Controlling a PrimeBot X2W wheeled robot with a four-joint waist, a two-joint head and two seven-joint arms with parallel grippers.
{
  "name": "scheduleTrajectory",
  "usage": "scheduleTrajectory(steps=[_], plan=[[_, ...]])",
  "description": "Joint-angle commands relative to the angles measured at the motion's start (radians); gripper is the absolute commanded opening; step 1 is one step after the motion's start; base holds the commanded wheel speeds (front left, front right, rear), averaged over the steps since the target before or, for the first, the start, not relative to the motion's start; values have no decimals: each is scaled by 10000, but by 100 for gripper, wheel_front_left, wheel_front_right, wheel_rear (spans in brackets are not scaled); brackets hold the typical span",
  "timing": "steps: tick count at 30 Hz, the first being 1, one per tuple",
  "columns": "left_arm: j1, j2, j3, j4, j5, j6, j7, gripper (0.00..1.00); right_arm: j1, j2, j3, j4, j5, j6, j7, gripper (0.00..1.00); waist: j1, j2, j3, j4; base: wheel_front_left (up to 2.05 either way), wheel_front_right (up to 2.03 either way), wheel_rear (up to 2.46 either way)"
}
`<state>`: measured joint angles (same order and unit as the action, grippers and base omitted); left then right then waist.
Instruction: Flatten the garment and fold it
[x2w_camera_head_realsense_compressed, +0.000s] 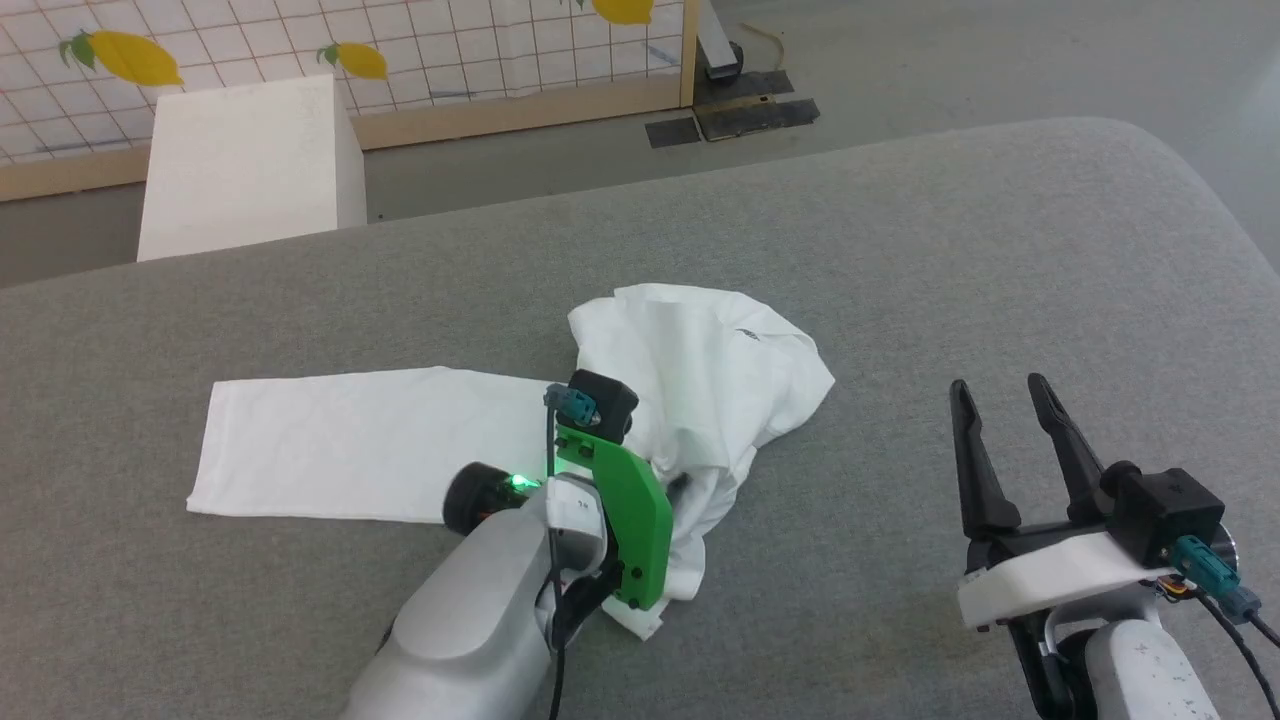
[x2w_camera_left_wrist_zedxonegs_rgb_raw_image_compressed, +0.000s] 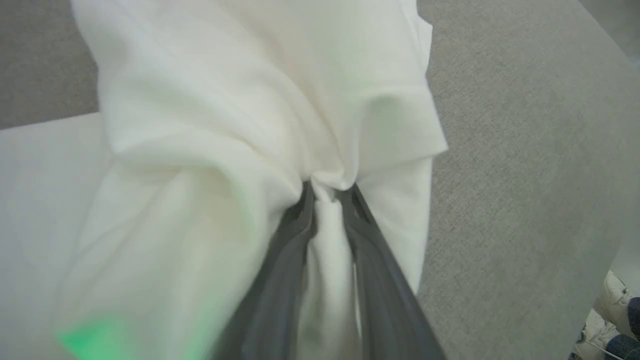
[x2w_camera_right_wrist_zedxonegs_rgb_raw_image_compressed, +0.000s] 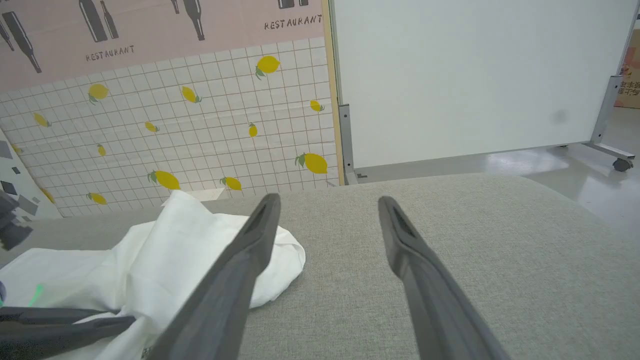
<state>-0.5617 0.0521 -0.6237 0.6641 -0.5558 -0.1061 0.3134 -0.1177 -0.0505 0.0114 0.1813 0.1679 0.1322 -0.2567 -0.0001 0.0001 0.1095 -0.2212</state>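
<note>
Left gripper (x2w_camera_left_wrist_zedxonegs_rgb_raw_image_compressed: 330, 192): jaws nearly closed, pinching a tuck of white cloth; creases fan out from the tips. Right gripper (x2w_camera_head_realsense_compressed: 998, 385): jaws spread wide, nothing between them.

garment (x2w_camera_head_realsense_compressed: 715, 385): thin white fabric, sits mid-surface in head view. The body is bunched in a loose heap, rumpled, with edges turned under. One sleeve (x2w_camera_head_realsense_compressed: 350, 445) lies flat and smooth, running out to 9 o'clock. There's a small dark mark near the top of the heap, too small to read.

Grey cloth-covered surface (x2w_camera_head_realsense_compressed: 1000, 250), rounded corner at 2 o'clock. Beyond its far edge: white box (x2w_camera_head_realsense_compressed: 250, 160) at 11 o'clock, lemon-print tiled panel (x2w_camera_head_realsense_compressed: 400, 50) behind it, grey floor (x2w_camera_head_realsense_compressed: 1000, 60) at 1 o'clock. Right wrist view adds a white partition (x2w_camera_right_wrist_zedxonegs_rgb_raw_image_compressed: 475, 75) on castors. Left wrist view catches a person's white shoe (x2w_camera_left_wrist_zedxonegs_rgb_raw_image_compressed: 610, 300) at the 4 o'clock corner.

Left forearm enters from 6 o'clock, its green wrist bracket over the heap's 7 o'clock side, fingers buried in cloth. The right arm is at 4 o'clock with fingers pointing to 12, over bare surface, apart from the garment.
</note>
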Motion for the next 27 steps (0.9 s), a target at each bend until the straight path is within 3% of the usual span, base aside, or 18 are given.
scheduleTrajectory(steps=[1,4,11,13,19,27], plan=[[205,-14,-25,-14,-290,-15,-29,100,46,3,-19,21,-70,-15,-51,100,1,-1,9,18,0,0,0],[237,-16,117,-318,-502,172,-744,100,104,3,-75,56,-108,-15,-51,100,1,-1,-75,166,0,0,0],[516,547,1111,-1896,272,960,-4933,100,182,3,-121,-69,-203,-15,-39,100,1,-1,-276,727,0,0,0],[746,812,1427,-2343,472,1227,-5462,100,187,3,-154,-172,-221,-15,-17,100,1,-1,-277,920,0,0,0],[1836,1292,3108,-4196,1086,1881,-5744,100,107,3,-166,-445,-257,-15,127,100,1,-1,-235,1431,0,0,0],[3763,990,4885,-5691,2056,1465,-5750,100,-141,3,-32,-536,156,-15,794,100,1,-1,-72,2058,0,0,0]])
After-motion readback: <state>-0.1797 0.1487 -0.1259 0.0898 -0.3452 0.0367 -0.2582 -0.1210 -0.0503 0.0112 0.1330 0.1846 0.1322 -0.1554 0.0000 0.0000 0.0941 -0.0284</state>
